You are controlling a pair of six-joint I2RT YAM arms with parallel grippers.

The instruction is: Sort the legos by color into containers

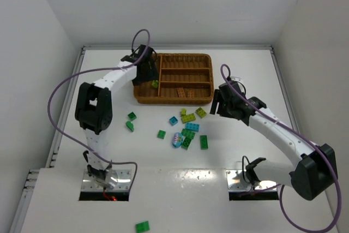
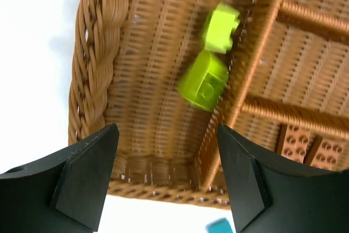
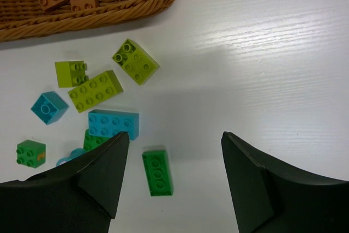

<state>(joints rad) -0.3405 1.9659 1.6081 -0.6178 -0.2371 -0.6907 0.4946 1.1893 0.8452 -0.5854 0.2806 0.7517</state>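
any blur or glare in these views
Left wrist: the upper lime green plastic brick is smeared, and the white table blows out. Right wrist: loose bricks sharp, bright sheen on that table. Top external: shiny patches on the near white panel.

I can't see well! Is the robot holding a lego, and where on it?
Nothing is held. Both jaws are open and empty, the left over two lime bricks in the tray.

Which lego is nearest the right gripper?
The long dark green brick, lying by itself between the open fingers of the right gripper in the wrist view. The blue brick and lime bricks lie farther out, toward the tray.
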